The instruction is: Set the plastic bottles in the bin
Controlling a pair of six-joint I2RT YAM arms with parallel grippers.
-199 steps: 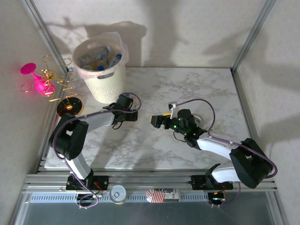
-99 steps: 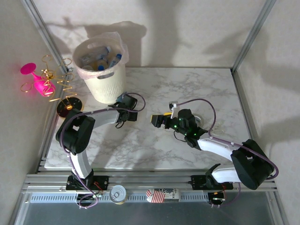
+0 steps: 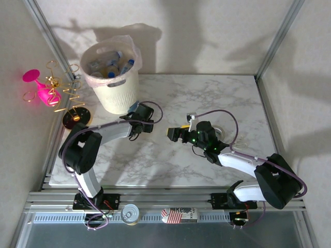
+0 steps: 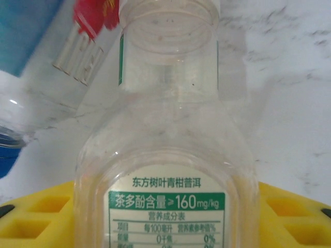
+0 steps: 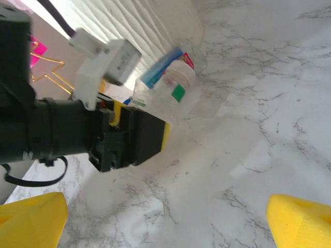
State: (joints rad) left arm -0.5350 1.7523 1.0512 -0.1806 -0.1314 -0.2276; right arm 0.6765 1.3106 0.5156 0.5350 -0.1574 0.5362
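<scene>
Marble worktop, far-left corner: the left fingers, spread wide a second ago, are now drawn in against a clear bottle lying at the foot of the bin, beside a blue-and-red-labelled bottle. The right fingers are held wide apart, empty, mid-worktop. With bottles already in the bin, a lift over its rim is judged next.

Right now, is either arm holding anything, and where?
Left fingers flank the labelled body of a clear bottle; whether gripped cannot be told. Right fingers hold nothing.
</scene>
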